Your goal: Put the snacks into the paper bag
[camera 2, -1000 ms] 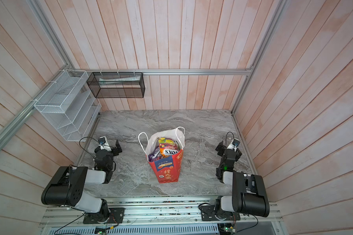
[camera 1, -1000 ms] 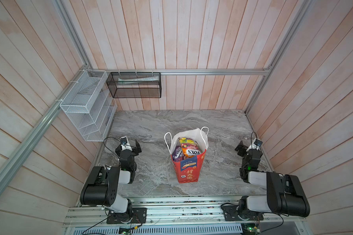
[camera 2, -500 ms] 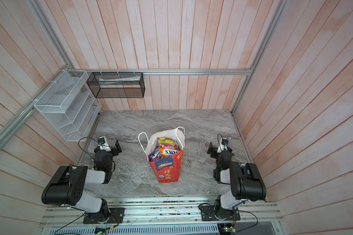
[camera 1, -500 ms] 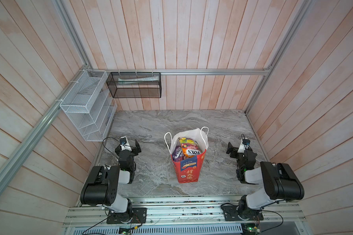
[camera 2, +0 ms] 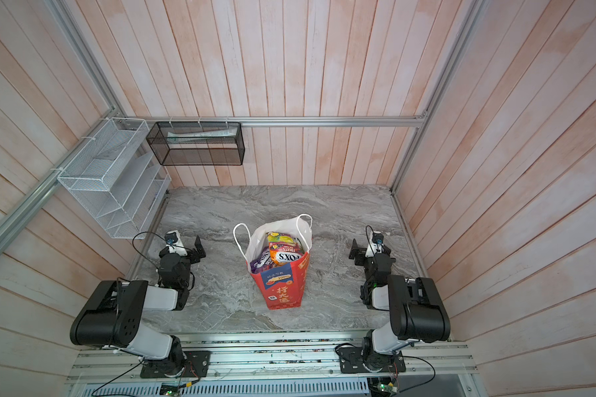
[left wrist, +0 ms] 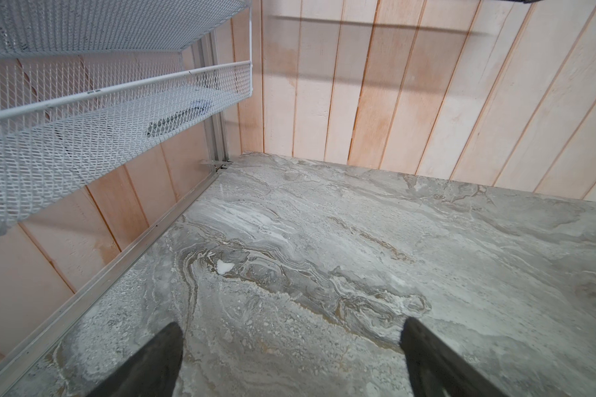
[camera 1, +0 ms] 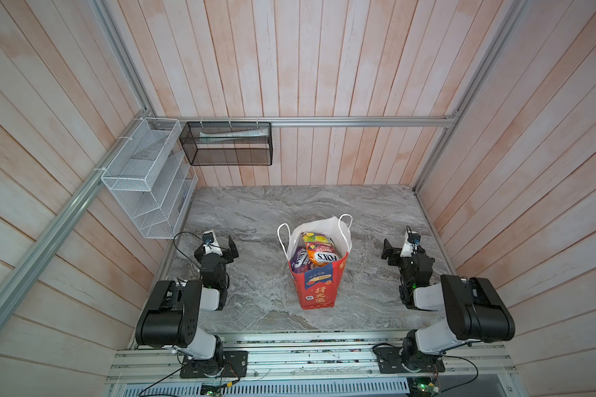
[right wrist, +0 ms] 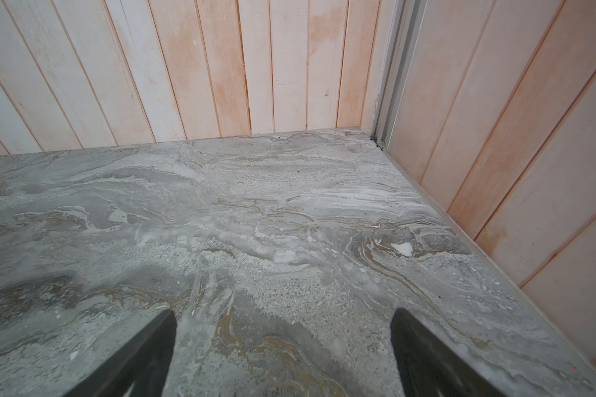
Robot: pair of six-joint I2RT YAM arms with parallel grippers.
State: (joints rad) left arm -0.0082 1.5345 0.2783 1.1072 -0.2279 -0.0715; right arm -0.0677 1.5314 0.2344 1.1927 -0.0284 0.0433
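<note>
- red with a blue panel, the paper bag (camera 1: 319, 288) stands upright at the centre of the grey marble surface (camera 1: 255, 213) in both top views. its white mouth is open and its cord handles stand up above the rim.
- the snacks (camera 1: 320, 256) sit inside it, with orange, purple and yellow-green packets packed up to the mouth. we see no packet lying loose on the surface.
- what changed: over the last second the right arm (camera 1: 415, 271) shifted its elbow and carried its gripper a little toward the middle of the frame. in the last half second it barely moved. the bag, the packets and the left arm (camera 1: 214, 271) are as they were.
- we read that as settling after a last drop, not the start of a new reach, so the task looks done or all but done.
- pose: both arms are folded low, at the lower left and lower right of the frame, well apart from the bag, with wrists pointing toward the back wall.
- the left gripper (left wrist: 291, 328) has its jaws spread wide over bare surface with nothing between them. the white wire rack (left wrist: 83, 103) hangs on the wall beside it.
- the right gripper (right wrist: 284, 316) is likewise spread wide and empty, facing the far corner of the surface.
</note>
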